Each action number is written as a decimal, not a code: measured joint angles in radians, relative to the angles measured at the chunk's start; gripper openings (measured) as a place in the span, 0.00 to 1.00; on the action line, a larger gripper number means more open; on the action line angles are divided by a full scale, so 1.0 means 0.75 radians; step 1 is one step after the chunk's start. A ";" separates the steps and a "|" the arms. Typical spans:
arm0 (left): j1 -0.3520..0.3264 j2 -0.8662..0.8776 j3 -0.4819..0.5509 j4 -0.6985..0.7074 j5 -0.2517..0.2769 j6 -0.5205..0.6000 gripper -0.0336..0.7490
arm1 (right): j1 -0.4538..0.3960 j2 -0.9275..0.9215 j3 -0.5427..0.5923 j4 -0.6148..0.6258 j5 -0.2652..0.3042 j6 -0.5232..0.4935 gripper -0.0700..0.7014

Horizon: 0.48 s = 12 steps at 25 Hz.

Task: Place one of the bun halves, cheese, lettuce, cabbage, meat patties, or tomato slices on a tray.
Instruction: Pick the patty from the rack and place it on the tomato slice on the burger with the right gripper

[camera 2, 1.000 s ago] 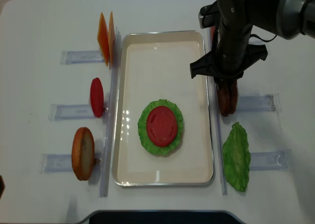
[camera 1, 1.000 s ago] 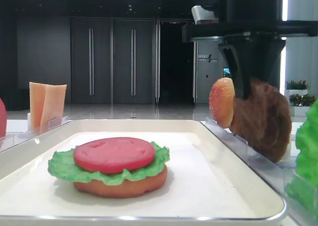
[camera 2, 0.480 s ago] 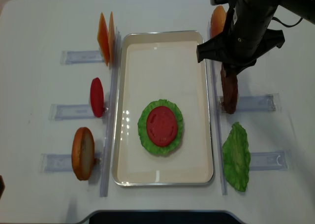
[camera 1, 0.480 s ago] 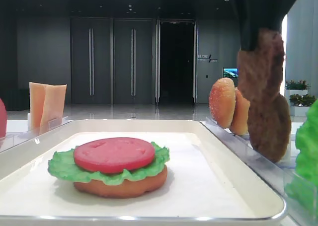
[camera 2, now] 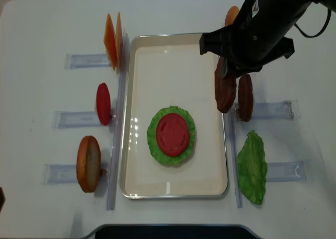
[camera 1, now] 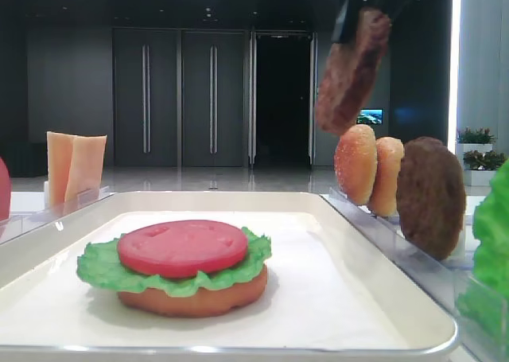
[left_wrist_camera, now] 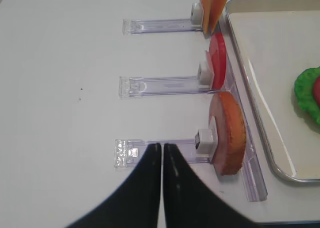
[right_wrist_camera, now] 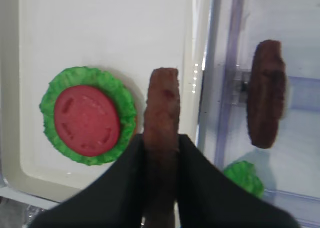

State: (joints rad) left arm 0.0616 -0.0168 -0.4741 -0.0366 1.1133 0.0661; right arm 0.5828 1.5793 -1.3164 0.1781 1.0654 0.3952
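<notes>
My right gripper (right_wrist_camera: 161, 140) is shut on a dark-brown meat patty (camera 2: 224, 86), held on edge in the air above the cream tray's right rim (camera 2: 222, 123). On the tray a red tomato slice (camera 2: 172, 134) lies on frilly lettuce (camera 1: 99, 268), which rests on a bun half (camera 1: 195, 300). A second meat patty (camera 2: 245, 97) stands in the clear rack right of the tray. My left gripper (left_wrist_camera: 162, 147) is shut and empty, high over the table beside a standing bun half (left_wrist_camera: 230, 133).
Left of the tray, clear racks hold cheese slices (camera 2: 112, 39), a tomato slice (camera 2: 103, 103) and a bun half (camera 2: 88, 163). On the right stand two bun halves (camera 1: 355, 163) at the back and a lettuce leaf (camera 2: 252, 168) at the front.
My right gripper has lifted one meat patty out of the right rack and carried it up and left, over the tray's right edge. The left gripper has not moved.
</notes>
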 joint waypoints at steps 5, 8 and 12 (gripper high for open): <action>0.000 0.000 0.000 -0.001 0.000 0.000 0.04 | 0.000 -0.042 0.102 0.224 -0.170 -0.122 0.28; 0.000 0.000 0.000 -0.001 0.000 0.000 0.04 | 0.028 -0.059 0.161 0.329 -0.289 -0.192 0.28; 0.000 0.000 0.000 -0.001 0.000 0.000 0.04 | 0.100 -0.062 0.217 0.381 -0.431 -0.217 0.28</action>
State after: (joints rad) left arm 0.0616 -0.0168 -0.4741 -0.0375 1.1133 0.0661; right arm 0.6578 1.5329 -1.1536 0.4642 0.7426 0.2323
